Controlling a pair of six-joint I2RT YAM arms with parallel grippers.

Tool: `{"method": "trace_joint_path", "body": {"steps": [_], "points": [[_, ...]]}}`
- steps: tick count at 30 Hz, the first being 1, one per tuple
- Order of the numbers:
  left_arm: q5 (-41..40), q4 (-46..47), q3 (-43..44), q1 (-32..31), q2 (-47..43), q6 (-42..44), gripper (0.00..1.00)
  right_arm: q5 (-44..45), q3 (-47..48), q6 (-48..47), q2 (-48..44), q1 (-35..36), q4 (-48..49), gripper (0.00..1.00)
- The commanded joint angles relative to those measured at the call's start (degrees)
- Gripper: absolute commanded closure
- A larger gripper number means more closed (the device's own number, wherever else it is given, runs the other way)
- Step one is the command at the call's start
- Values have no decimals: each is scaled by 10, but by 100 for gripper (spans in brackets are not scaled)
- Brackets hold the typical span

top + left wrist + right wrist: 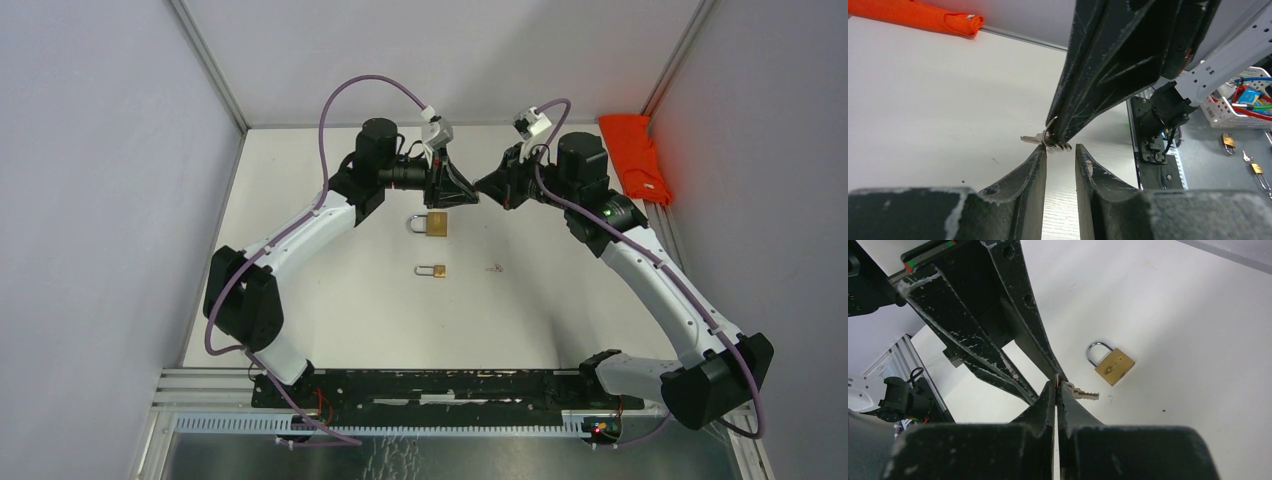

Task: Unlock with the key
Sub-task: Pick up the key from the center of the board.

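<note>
Brass padlock [432, 225] lies flat on the white table [330, 300], chrome shackle pointing left in the overhead view. A mark on its face shows in the right wrist view but is too blurred to read. A smaller brass padlock [433, 270] lies just nearer the arm bases, apart from the first.

The key [1083, 393] is off the table, held in the air over the far middle of the surface, beyond and slightly right of the larger padlock. The right gripper [1056, 386] has its jaws pressed together on the head of the key. The toothed blade sticks out sideways past the fingers. The left wrist view shows a metal ring and what appears to be more than one key in the bunch. No stamping on them is legible.

The left gripper [1060, 150] meets the right one tip to tip. Its jaws stand narrowly apart, one fingertip on either side just below the bunch, and grip nothing. I cannot tell whether either pad touches the ring.

A red-and-green strip is fixed to the left gripper body; it carries no text I can read.

Orange cloth [635, 155] lies against the far right wall, with a small white tag [969, 16] whose print is too small to make out.
</note>
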Motion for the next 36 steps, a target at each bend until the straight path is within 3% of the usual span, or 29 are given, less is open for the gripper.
{"method": "trace_joint_path", "body": {"steps": [1,16,27,36], "points": [[-35,11,12,-3,-12,28,66,-6,17,5,-16,5,18,100],[-48,2,0,-4,-15,34,66,-6,35,14,-18,8,11,100],[-108,-73,1,-3,-47,103,67,-1,37,10,-24,11,-1,100],[-81,-75,-26,-2,-90,115,68,12,30,8,-23,11,-4,100]]}}
